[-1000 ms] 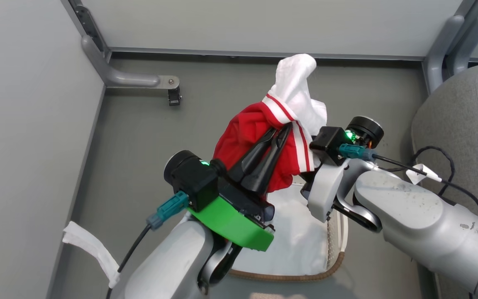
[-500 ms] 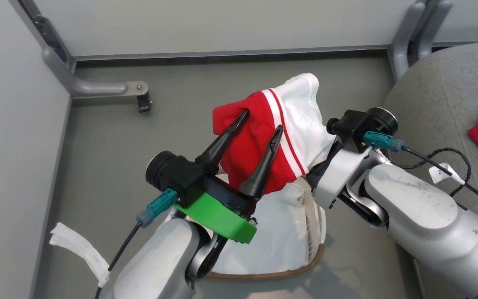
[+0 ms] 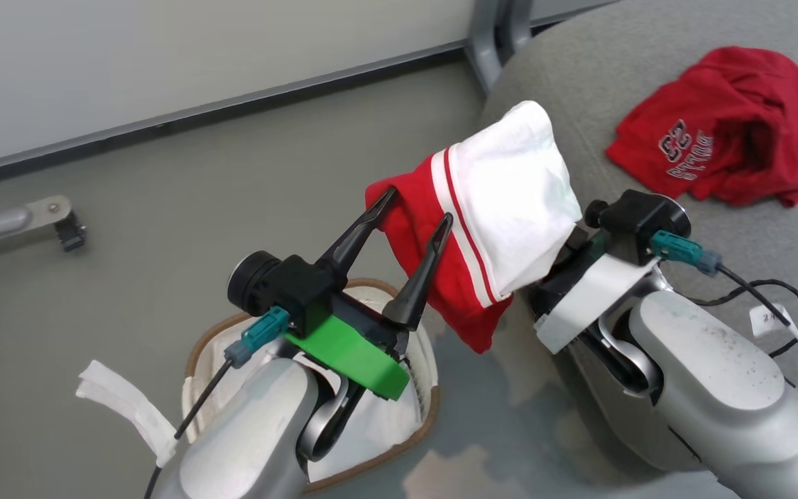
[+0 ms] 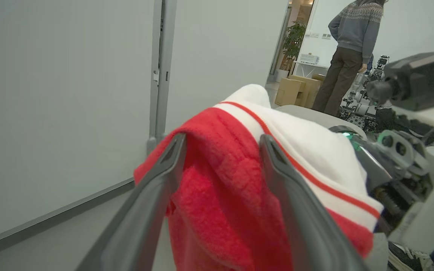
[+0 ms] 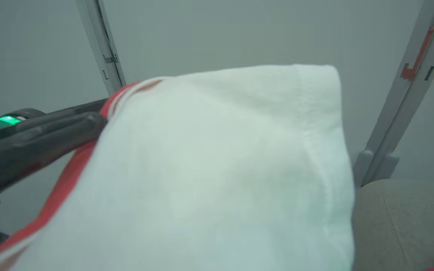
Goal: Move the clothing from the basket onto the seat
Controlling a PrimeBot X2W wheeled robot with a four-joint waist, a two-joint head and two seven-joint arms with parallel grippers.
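Left claw (image 3: 420, 204) newly agape around red-white garment (image 3: 510, 201)

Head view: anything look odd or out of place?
The red-white garment is draped over the right gripper, hiding its fingers and covering most of that wrist view. The open left gripper flanks the red part without pinching. A loose white strip hangs off the left arm's cable.
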